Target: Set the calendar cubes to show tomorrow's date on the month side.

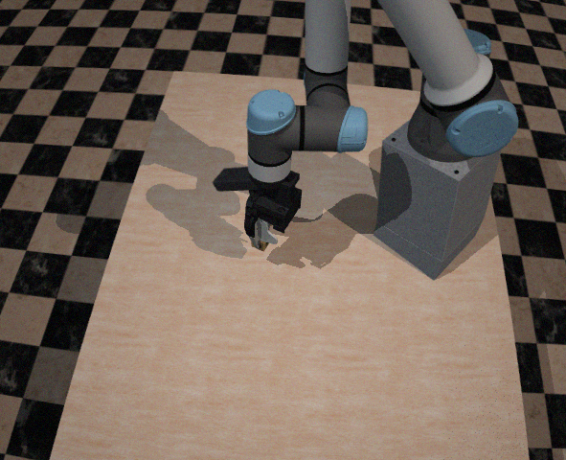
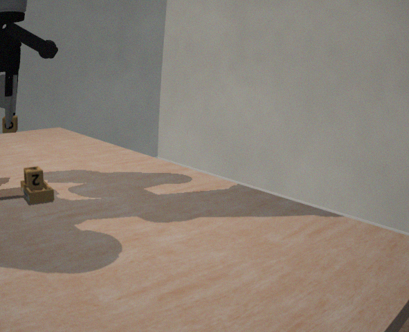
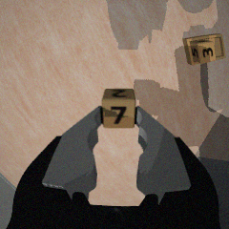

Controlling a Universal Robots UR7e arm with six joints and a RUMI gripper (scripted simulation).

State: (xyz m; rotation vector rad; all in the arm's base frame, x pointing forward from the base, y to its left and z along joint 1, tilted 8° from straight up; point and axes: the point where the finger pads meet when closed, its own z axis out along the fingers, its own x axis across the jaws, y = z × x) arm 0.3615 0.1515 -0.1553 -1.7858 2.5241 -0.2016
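My gripper [image 1: 262, 240] [image 2: 10, 123] [image 3: 118, 107] is shut on a wooden cube [image 1: 263, 245] [image 2: 14, 124] [image 3: 118, 122] and holds it above the table. In the wrist view the cube shows an upright 7, with another digit, like a 2, on the adjoining face above. The small wooden tray [image 2: 41, 197] [image 3: 220, 46] stands on the table and holds the other cube [image 2: 33, 179] [image 3: 203, 52] at one end. That cube shows what looks like an upside-down 2 in the exterior view, and a 5 and a sideways 3 in the wrist view. The tray's month side is not readable. The top view does not show the tray.
The wooden table [image 1: 292, 346] [image 2: 232, 257] reaches to the arm's grey base block [image 1: 421, 213]. The arm's shadows fall around the tray. In the wrist view the tray lies at the upper right of the held cube.
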